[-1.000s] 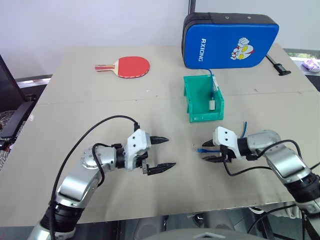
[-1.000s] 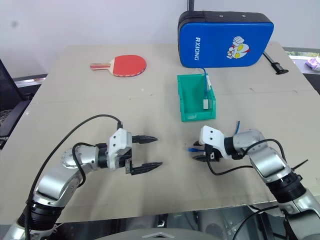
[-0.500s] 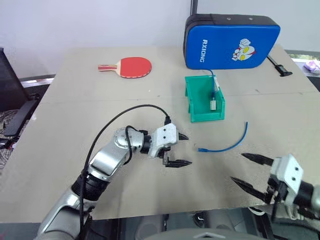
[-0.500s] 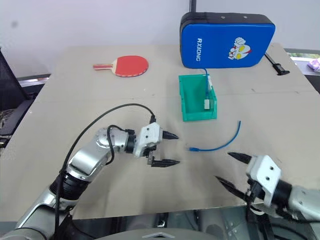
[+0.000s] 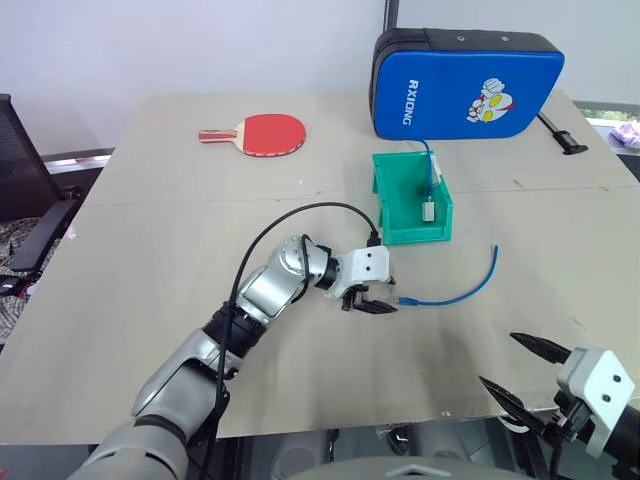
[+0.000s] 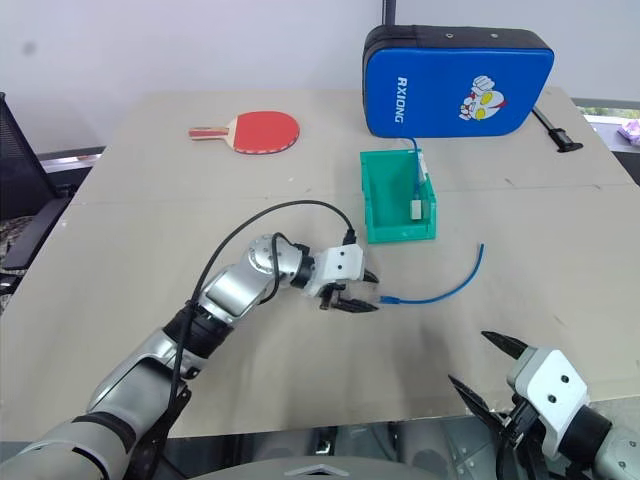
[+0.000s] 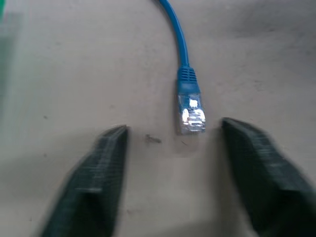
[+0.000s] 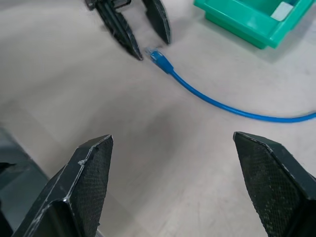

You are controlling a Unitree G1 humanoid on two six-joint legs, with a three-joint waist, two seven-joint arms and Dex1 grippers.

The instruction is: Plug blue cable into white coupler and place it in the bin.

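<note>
**Left hand reaches for the plug end of the blue cable**

A red paddle (image 5: pixel 270 133) lies far away on the left side of the counter (image 5: pixel 150 260). It is not part of the job.

The left hand (image 5: pixel 378 303) is near the middle of the counter. Its two black fingers are apart, with a small gap, and nothing is held. The clear plug (image 7: pixel 191 115) sits on the counter between the fingertips, closer to one of them.

The blue cable (image 5: pixel 455 292) lies loose on the counter, curving away to the right, just in front of the green bin (image 5: pixel 382 200). It looks thin, light and bendy, so it will flop if lifted by the middle. The best place to grab looks like the stiff part right behind the plug. The plug is small and could slip or snap.

Another cable with a pale block (image 5: pixel 428 211) hangs inside the bin. A big blue case (image 5: pixel 465 83) stands behind it.

The right hand (image 5: pixel 525 375) is near the front edge on the right, fingers wide apart and empty.
</note>
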